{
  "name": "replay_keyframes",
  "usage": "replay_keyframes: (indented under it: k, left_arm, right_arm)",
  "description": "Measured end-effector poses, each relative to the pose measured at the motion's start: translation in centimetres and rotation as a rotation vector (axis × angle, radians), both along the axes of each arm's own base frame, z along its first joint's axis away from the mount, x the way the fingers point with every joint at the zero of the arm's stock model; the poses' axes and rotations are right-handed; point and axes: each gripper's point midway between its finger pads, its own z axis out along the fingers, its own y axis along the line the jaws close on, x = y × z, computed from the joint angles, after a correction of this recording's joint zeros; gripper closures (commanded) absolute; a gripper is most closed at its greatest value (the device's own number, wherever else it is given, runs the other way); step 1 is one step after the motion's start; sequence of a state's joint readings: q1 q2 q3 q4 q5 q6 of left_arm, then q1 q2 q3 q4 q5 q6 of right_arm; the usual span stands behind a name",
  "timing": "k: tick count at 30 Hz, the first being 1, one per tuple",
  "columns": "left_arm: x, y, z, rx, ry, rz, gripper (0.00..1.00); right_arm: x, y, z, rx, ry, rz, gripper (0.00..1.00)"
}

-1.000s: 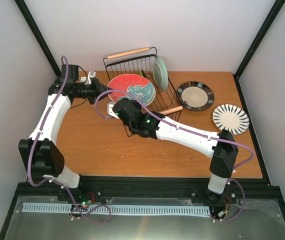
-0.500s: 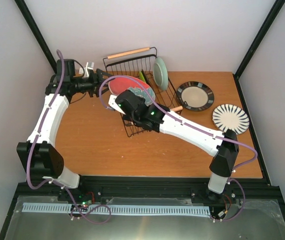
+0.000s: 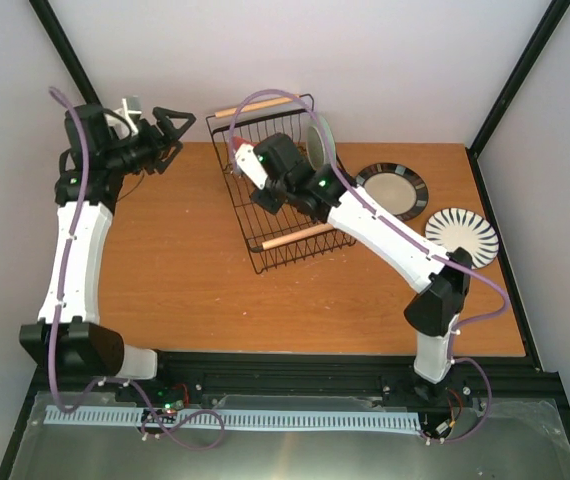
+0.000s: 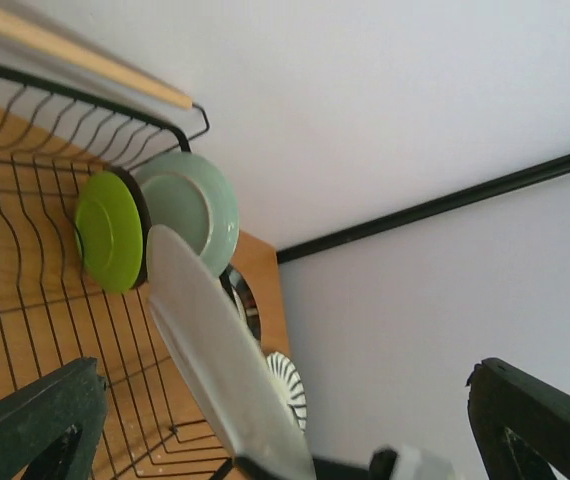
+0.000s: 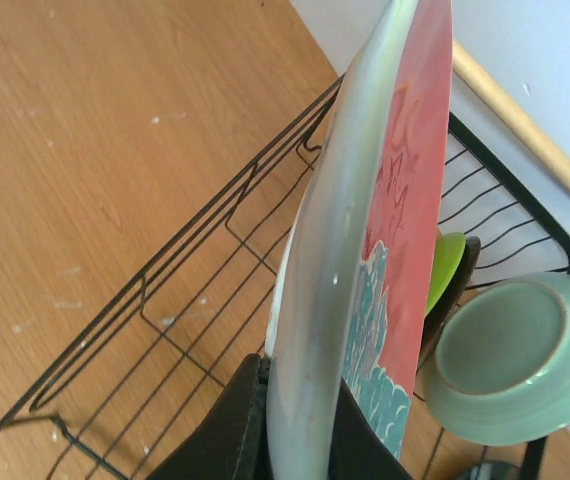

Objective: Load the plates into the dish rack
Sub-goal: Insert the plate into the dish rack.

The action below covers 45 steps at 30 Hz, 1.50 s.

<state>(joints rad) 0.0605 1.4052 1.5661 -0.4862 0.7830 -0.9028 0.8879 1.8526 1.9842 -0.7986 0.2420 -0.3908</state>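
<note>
Wooden surface [image 3: 185, 260] carries the dish rack [image 3: 285, 258] at far centre. I see the red plate [image 5: 410, 200] on edge above the rack's left part, its rim pinched by my right tool [image 5: 295, 425]. The lime plate [image 5: 447, 265] and mint plate [image 5: 510, 360] stand upright just right of it. My left tool [image 3: 172, 130] is spread wide and empty at far left, apart from the rack.

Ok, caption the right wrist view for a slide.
Right pincer grips the red plate on edge over the dish rack.
</note>
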Motion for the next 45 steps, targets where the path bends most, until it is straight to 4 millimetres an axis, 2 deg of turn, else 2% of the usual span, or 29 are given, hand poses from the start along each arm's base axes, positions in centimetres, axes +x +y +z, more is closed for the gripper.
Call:
replay_keyframes:
  k: [3,5,9,14,18,23,27,31,36,41,45]
  left_arm:
    - [-1.4,0.8,1.3,0.028,-0.047,0.047,0.0]
    - [-2.2,1.0,1.5,0.041,-0.065,0.062,0.0]
    - [-2.6,1.2,0.0,0.064,-0.042,0.072,0.0]
    - [-2.2,1.6,-1.6,0.097,-0.008,0.085,0.0]
    - [-2.1,1.6,-1.8,0.113,-0.017,0.08,0.0]
    - [-1.7,1.7,-2.7,0.134,-0.01,0.077,0.0]
    - [-1.2,1.8,-3.5,0.148,0.0,0.073,0.0]
    - [-1.1,2.0,-4.3,0.161,0.008,0.07,0.0]
    - [-1.4,1.9,-6.0,0.178,0.025,0.048,0.0]
    - [-2.0,1.9,-6.2,0.217,-0.007,0.032,0.0]
    - [-2.7,1.8,-6.2,0.237,-0.029,0.025,0.0]
  right_arm:
    - [2.1,-0.3,0.2,0.089,0.053,-0.04,0.97]
    - [3.7,-0.6,0.3,0.15,0.094,-0.07,0.97]
    - [7.4,-1.0,1.0,0.28,0.144,-0.132,0.97]
    - [10.9,-1.5,1.1,0.413,0.192,-0.198,0.97]
    - [11.8,-1.0,0.5,0.483,0.244,-0.214,0.97]
    - [12.6,0.9,-0.2,0.558,0.302,-0.184,0.97]
    - [13.0,1.7,-1.6,0.583,0.354,-0.166,0.97]
    - [14.0,1.4,-2.8,0.599,0.386,-0.168,0.97]
    - [15.8,0.0,-3.9,0.61,0.396,-0.192,0.97]
    - [17.6,-0.6,-4.5,0.639,0.387,-0.198,0.97]
    - [18.6,-0.1,-5.0,0.667,0.386,-0.189,0.97]
